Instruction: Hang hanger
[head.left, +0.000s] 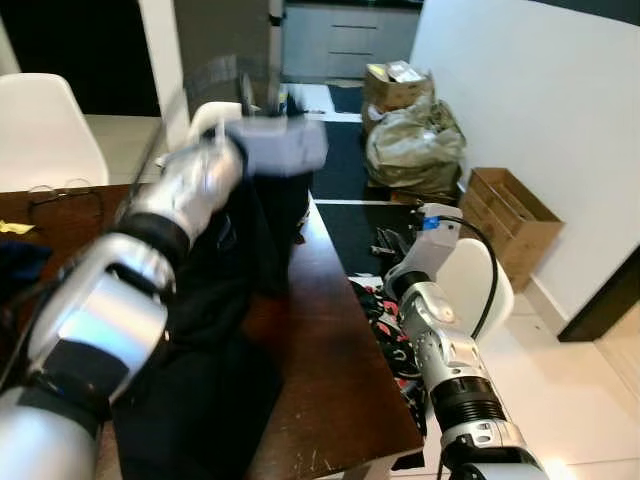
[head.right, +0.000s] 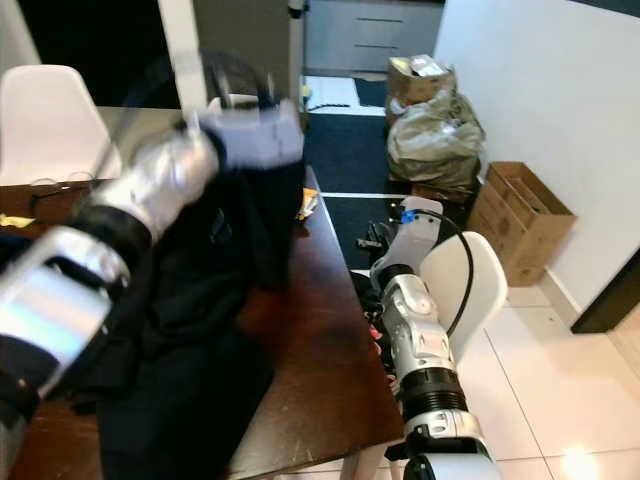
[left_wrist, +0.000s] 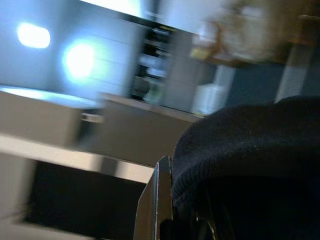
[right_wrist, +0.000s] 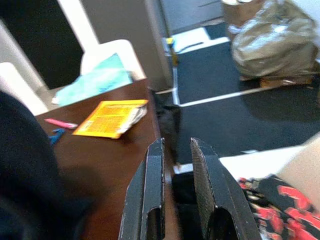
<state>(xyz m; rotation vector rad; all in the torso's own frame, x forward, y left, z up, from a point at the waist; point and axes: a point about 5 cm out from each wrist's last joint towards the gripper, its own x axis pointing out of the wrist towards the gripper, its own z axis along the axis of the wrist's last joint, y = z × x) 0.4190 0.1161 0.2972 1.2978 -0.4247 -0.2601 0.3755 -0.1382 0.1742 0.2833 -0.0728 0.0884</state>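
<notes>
A black garment (head.left: 255, 230) hangs from my raised left gripper (head.left: 272, 142) and drapes down onto the brown table (head.left: 335, 360). The gripper and wrist are blurred, and no hanger can be made out. In the left wrist view dark knit cloth (left_wrist: 250, 150) presses against one black finger (left_wrist: 163, 200). My right arm (head.left: 440, 330) reaches forward along the table's right edge. Its gripper (right_wrist: 176, 145) is partly open with a clear gap between the fingers and nothing in it, hovering just off the table's edge.
A yellow leaflet (right_wrist: 112, 117) and pens lie on the far part of the table. A white chair (head.left: 475, 280) stands under my right arm, with red-and-black cloth (head.left: 380, 310) beside it. Bags (head.left: 415, 145) and a cardboard box (head.left: 510, 215) line the right wall. Another white chair (head.left: 45, 130) stands at the far left.
</notes>
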